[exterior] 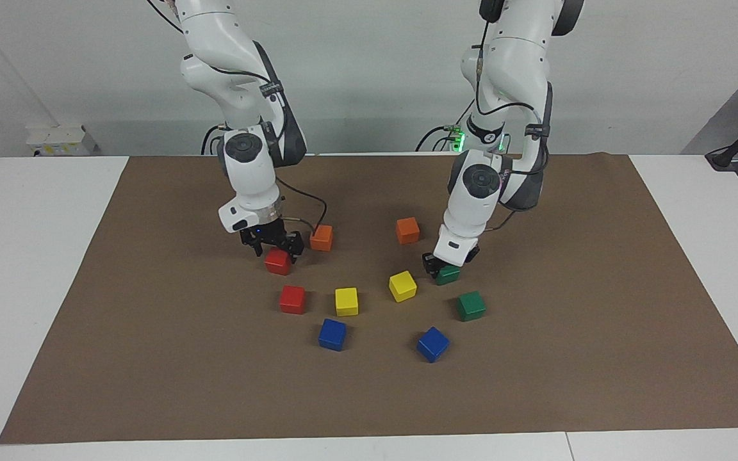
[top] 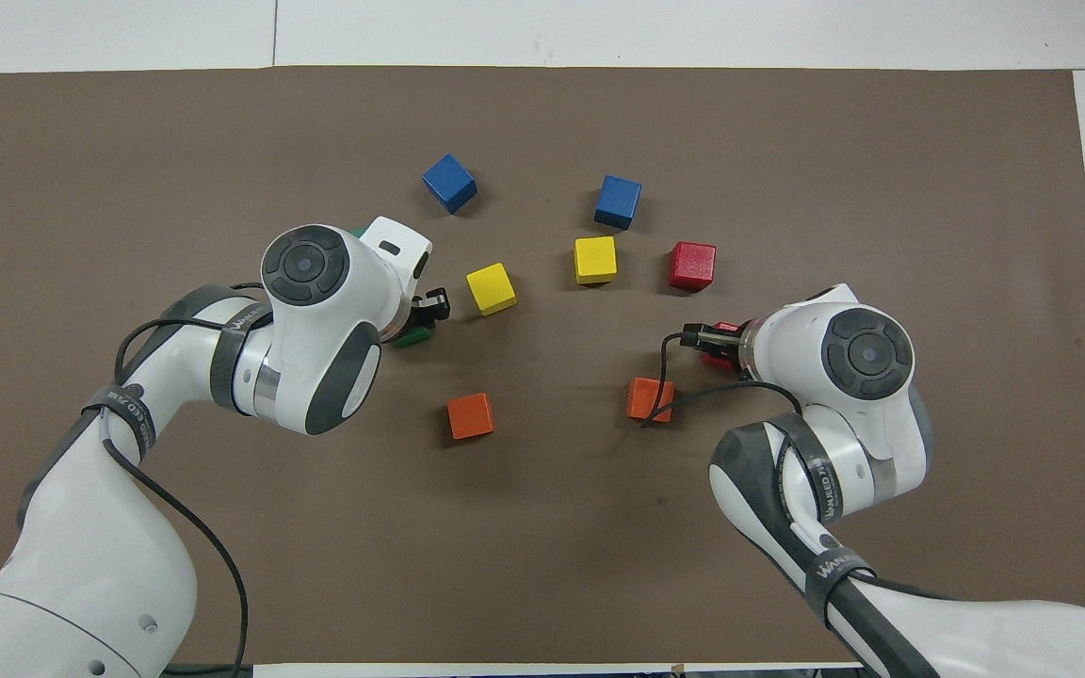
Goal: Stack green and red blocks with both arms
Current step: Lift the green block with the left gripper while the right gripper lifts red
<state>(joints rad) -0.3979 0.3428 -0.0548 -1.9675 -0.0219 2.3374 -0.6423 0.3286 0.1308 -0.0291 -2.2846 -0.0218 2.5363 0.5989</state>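
Step in hand: both arms at first pickup.

Right gripper is low over a red block, jaws wide astride it, not clamped. The second red block sits clear of these jaws on the bench.

Left gripper has its jaws clamped on a green block. The second green block lies just past them.

Next, likely: right closes, both lift straight, then set each block square on its match.

Blocks: small matte equal-sized cubes.

White lettering "WANFEED" partly legible on the black strap around the right arm, similar white lettering on the left arm's strap, too small to read fully, no other readable text
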